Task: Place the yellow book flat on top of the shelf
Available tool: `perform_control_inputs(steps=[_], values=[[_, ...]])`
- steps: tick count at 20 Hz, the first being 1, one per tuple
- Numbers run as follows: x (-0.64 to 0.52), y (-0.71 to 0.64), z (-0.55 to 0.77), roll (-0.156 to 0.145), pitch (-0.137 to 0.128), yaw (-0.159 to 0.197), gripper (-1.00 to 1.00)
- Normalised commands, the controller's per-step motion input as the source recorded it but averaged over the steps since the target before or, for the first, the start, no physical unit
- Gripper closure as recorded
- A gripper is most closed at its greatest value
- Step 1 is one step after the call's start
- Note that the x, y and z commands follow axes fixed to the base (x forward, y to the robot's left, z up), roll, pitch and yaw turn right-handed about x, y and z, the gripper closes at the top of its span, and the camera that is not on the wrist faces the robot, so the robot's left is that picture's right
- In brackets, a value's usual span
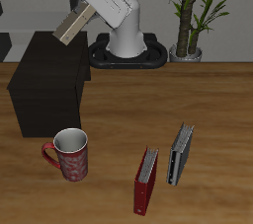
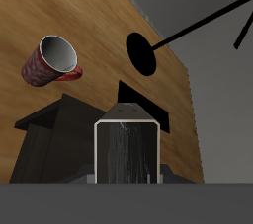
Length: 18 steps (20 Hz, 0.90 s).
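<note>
The yellow book [image 1: 73, 27], a thin tan book, is held tilted in my gripper [image 1: 82, 16] above the back edge of the shelf [image 1: 47, 85], a large dark boxy cabinet with a flat top. The book does not touch the shelf top. In the wrist view the book's dark, pale-rimmed end fills the space between my fingers, with the shelf [image 2: 49, 139] below it. My gripper [image 2: 126, 174] is shut on the book.
A red patterned mug [image 1: 69, 155] stands near the table's front edge before the shelf; it also shows in the wrist view [image 2: 54, 58]. A red book [image 1: 146, 181] and a dark grey book [image 1: 181, 154] stand nearby. A potted plant [image 1: 193, 11] stands at the back.
</note>
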Motion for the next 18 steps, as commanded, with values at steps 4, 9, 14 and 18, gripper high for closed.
perform_control_inputs(steps=[4,9,14,18], values=[[0.04,-0.32,0.06,-0.091,-0.039,-0.023,1.0],[0.03,-0.29,-0.06,-0.057,-0.001,-0.009,1.0],[0.17,-0.2,-0.12,-0.052,0.017,-0.004,1.0],[0.2,-0.28,-0.24,-0.044,0.054,0.01,1.0]])
